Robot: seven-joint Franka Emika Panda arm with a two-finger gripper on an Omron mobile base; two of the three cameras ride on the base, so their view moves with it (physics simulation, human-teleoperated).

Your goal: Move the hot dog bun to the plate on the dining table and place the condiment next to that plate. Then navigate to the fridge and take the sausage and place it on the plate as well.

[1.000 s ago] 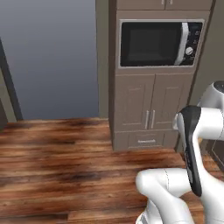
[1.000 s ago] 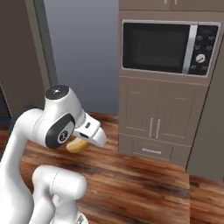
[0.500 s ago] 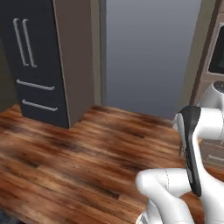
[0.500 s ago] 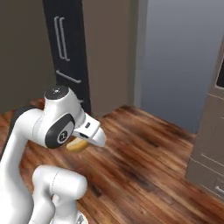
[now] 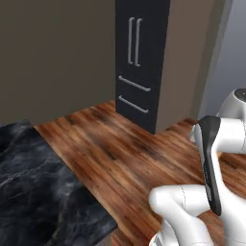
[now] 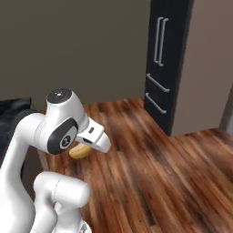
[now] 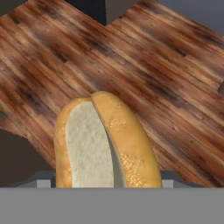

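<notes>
right now i have the hot dog bun (image 7: 105, 144) filling the lower middle of the hand view, split side facing the camera, with the gripper (image 6: 86, 146) clamped on it; in the right base view the bun pokes out tan just under the hand at centre left. wooden floor (image 5: 129, 158) runs beneath it, the dark fridge (image 5: 141, 57) stands at the top centre of the left base view, and a black marble counter (image 5: 38, 192) sits lower left

glossy wood floor (image 5: 120, 153), black marble counter (image 5: 38, 192)
</notes>
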